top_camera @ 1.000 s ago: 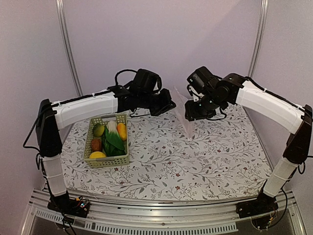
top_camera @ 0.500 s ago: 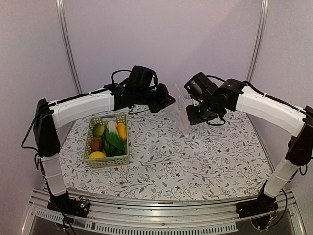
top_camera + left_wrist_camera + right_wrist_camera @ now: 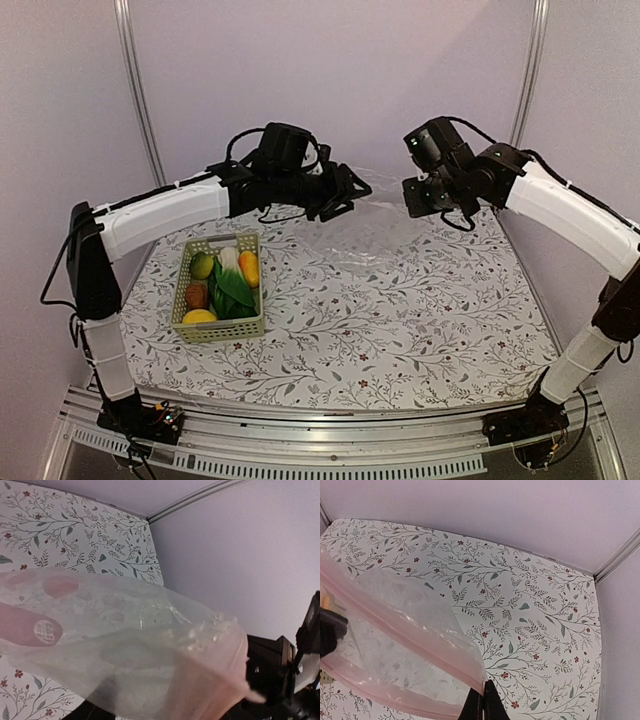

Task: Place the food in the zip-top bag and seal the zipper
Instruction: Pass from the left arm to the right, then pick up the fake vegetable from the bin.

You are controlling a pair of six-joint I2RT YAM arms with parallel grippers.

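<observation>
Large clear crinkly zip-top bag (image 3: 370, 222) hangs right of and behind pale green slotted plastic basket (image 3: 221, 328), sagging toward floral counter (image 3: 400, 320).
I judge it strung between my claws to spread mouth for loading.
Right claw (image 3: 481, 706) clenched on end of pale pink zipper strip (image 3: 420, 637).
Left claw (image 3: 348, 190): open, not gripping.
Zipper long axis runs claw to claw, lips parted.
Small toy fruits and vegetables (image 3: 232, 285) in basket.

Basket (image 3: 221, 329) (holding food (image 3: 232, 286)) sits left of bag (image 3: 362, 226).
</observation>
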